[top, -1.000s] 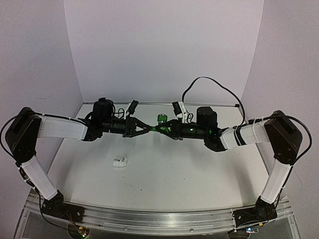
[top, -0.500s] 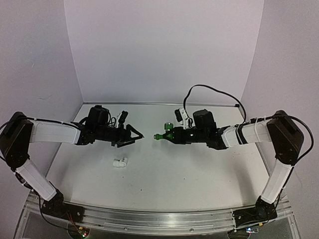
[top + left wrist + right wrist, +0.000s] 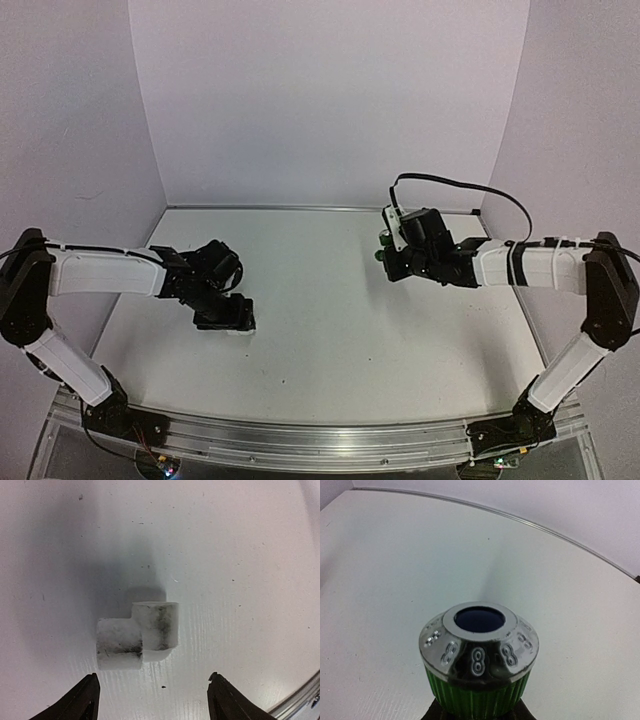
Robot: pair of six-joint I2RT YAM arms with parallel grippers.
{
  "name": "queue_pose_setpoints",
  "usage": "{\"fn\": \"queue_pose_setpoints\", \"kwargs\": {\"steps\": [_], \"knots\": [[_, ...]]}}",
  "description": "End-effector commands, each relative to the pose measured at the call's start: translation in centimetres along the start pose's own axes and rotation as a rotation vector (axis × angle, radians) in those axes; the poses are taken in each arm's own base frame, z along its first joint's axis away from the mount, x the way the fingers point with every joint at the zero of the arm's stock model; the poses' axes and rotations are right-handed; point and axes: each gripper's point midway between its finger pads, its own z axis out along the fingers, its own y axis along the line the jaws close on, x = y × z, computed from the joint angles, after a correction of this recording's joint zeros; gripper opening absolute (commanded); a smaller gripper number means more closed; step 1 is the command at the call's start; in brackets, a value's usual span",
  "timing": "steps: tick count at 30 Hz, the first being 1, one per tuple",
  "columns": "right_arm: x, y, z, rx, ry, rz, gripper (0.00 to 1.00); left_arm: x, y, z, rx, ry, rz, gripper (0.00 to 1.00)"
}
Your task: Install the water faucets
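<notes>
Left gripper (image 3: 153,682): spread wide, pointed down at the table (image 3: 250,555), clamped on nothing. White pipe fitting (image 3: 137,635): flat on the table just ahead of the 2 fingertips, in line with the gap, touching neither. Left arm (image 3: 105,272): stretched low toward the table's left-centre, wrist bent downward. Right gripper (image 3: 390,250): closed on the green tap (image 3: 479,665), ribbed end with silver cap facing the wrist camera, above the table. Right arm (image 3: 530,265): extended roughly level toward the far right-centre, well apart from the left.
</notes>
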Motion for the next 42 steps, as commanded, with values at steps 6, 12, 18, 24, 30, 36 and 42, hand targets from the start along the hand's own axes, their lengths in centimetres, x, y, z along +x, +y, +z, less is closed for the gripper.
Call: {"fn": "queue_pose_setpoints", "kwargs": {"steps": [6,12,18,24,30,36,42], "knots": [[-4.1,-2.5,-3.6,0.089,-0.128,0.079,0.0,-4.2,-1.8,1.1,-0.217,-0.077,0.117,0.68],[-2.9,-2.0,-3.7,0.049,-0.107,0.087,0.0,-4.7,-1.9,3.3,-0.281,-0.026,0.135,0.61],[-3.0,-1.9,-4.4,0.035,-0.115,0.097,0.0,-4.2,-0.8,4.5,-0.354,0.008,0.151,0.55],[-3.3,-1.5,-4.5,0.01,-0.119,0.098,0.0,-3.7,-0.6,4.8,-0.371,0.017,0.166,0.46],[-3.6,-1.2,-4.5,-0.006,-0.121,0.104,0.0,-3.5,-1.4,4.6,-0.339,0.023,0.176,0.2],[-4.1,-2.6,-5.8,0.048,-0.163,0.142,0.0,-4.9,-4.4,3.1,-0.2,-0.009,0.201,0.07],[-4.2,-2.7,-6.5,0.04,-0.177,0.144,0.0,-7.0,-6.0,0.8,-0.089,-0.077,0.198,0.09]]}}
